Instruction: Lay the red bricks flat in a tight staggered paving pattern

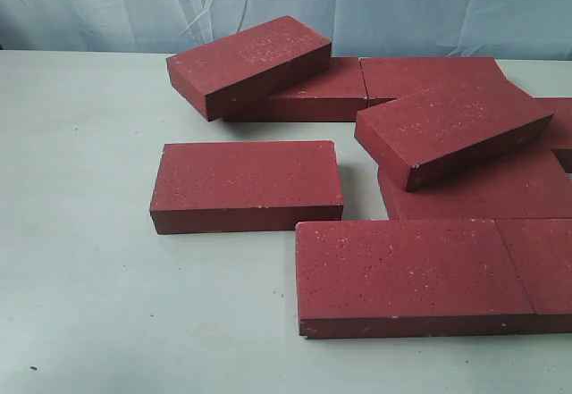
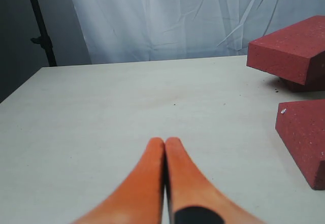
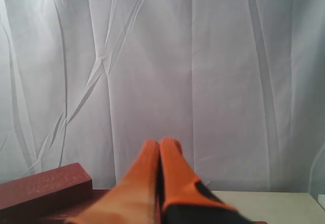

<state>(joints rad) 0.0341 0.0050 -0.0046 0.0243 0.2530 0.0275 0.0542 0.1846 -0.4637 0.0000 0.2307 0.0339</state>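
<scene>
Bricks (image 1: 411,264) lie scattered on the table (image 1: 80,305). The lone brick (image 1: 246,184) lies flat, with its long axis across the exterior view. Behind it a tilted brick (image 1: 250,63) leans on another. Left gripper (image 2: 165,141), clenched on nothing, hangs over bare table with the lone brick off to one side, apart. Right gripper (image 3: 161,144), also clenched empty, faces the curtain (image 3: 228,71), with a brick close by, untouched.

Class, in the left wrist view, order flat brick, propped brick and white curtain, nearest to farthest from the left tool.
1. Flat brick, lying on the table, closest to the left tool.
2. Propped brick, tilted, farther back.
3. White curtain, behind the table's far edge.
</scene>
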